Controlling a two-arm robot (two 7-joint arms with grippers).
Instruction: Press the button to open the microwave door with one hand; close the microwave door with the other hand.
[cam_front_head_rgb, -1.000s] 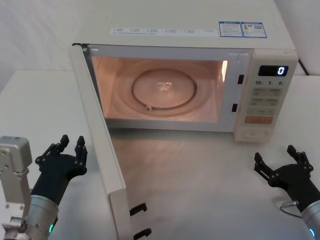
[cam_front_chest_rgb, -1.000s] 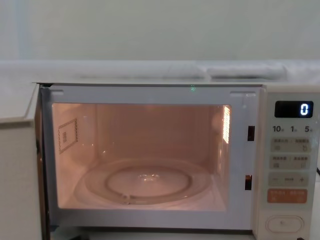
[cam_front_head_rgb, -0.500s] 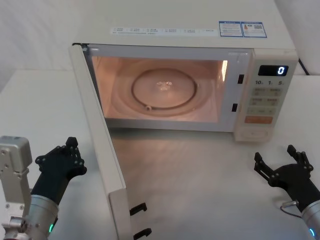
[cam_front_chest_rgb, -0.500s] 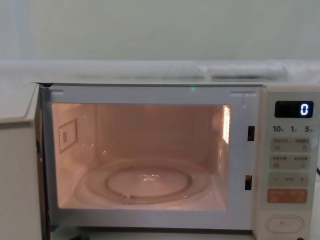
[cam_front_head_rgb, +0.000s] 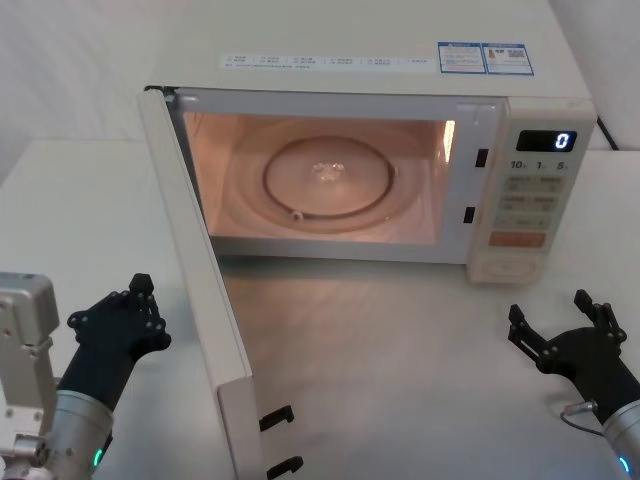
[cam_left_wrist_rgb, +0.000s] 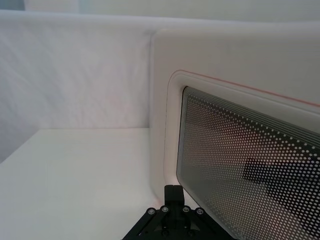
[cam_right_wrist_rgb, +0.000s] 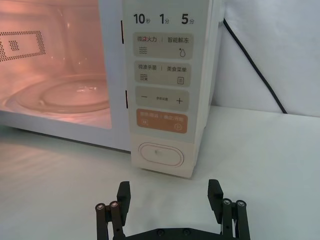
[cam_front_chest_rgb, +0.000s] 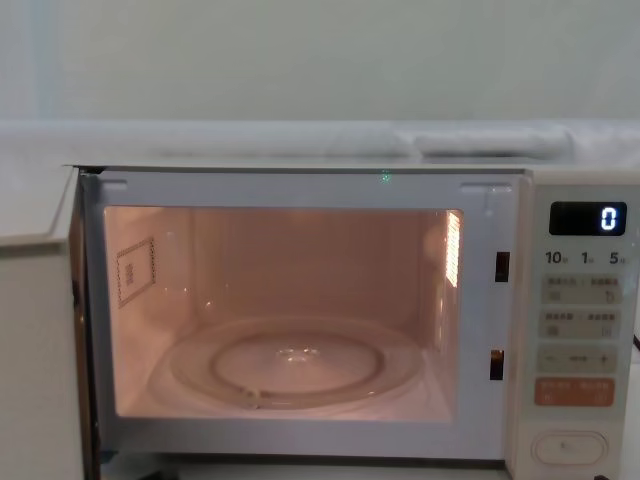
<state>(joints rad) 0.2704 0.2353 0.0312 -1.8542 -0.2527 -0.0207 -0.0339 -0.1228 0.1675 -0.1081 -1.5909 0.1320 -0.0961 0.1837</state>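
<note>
The microwave door (cam_front_head_rgb: 205, 290) stands wide open, swung out to the left toward me, and its edge also shows in the chest view (cam_front_chest_rgb: 35, 360). My left gripper (cam_front_head_rgb: 142, 292) is shut with nothing in it, low on the table just outside the door's outer face. In the left wrist view its closed tip (cam_left_wrist_rgb: 173, 190) sits close to the dotted window of the door (cam_left_wrist_rgb: 240, 150). My right gripper (cam_front_head_rgb: 552, 315) is open and holds nothing, on the table in front of the panel. The cream button (cam_right_wrist_rgb: 160, 155) lies a short way beyond that gripper (cam_right_wrist_rgb: 170, 197), apart from it, and also shows in the head view (cam_front_head_rgb: 510, 268) and the chest view (cam_front_chest_rgb: 568, 447).
The lit cavity holds a glass turntable (cam_front_head_rgb: 325, 178). The control panel shows a display reading 0 (cam_front_head_rgb: 562, 141) and an orange key (cam_right_wrist_rgb: 161, 121). Two black latch hooks (cam_front_head_rgb: 277, 418) stick out of the door's free end. A black cord (cam_right_wrist_rgb: 250, 55) hangs right of the oven.
My left gripper went from open to shut and has sunk slightly lower beside the door. The door and my right gripper have not moved.
</note>
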